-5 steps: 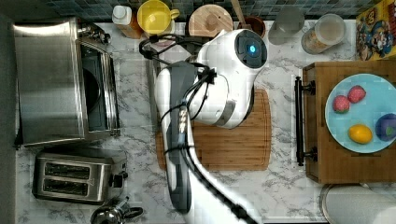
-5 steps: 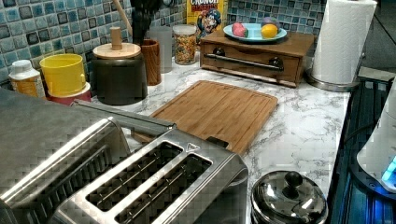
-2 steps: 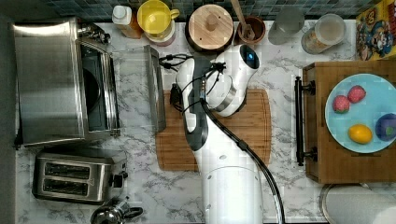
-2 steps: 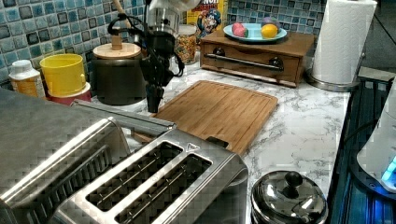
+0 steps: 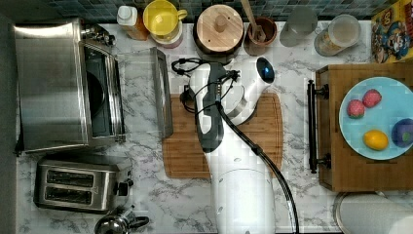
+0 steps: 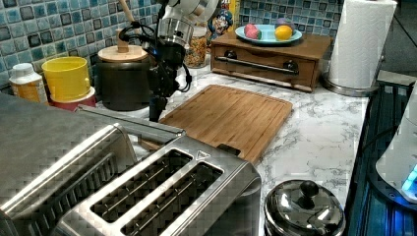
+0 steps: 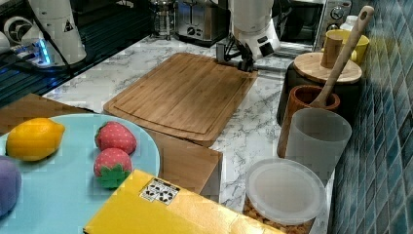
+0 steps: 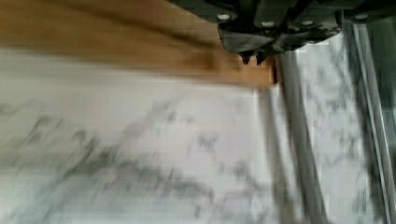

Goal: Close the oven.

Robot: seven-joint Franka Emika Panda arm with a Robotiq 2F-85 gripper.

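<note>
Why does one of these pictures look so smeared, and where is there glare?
The wrist view is streaked with motion blur: the marble counter and wooden cutting board smear sideways. The top view is sharper, with bright reflections on the oven. In the left view the toaster and pot lid catch highlights.

The oven is brushed stainless steel, softly reflective, and its lowered door is clear glass edged by a smooth metal bar handle. The toaster beside it has the same brushed steel. The desk is glossy white marble with grey veins. The cutting board is matt, fine-grained bamboo wood. The arm's shell is glossy white plastic, while the tool is matt black. The pot lid is mirror-polished metal. The plate is smooth pale-blue glaze.
</note>
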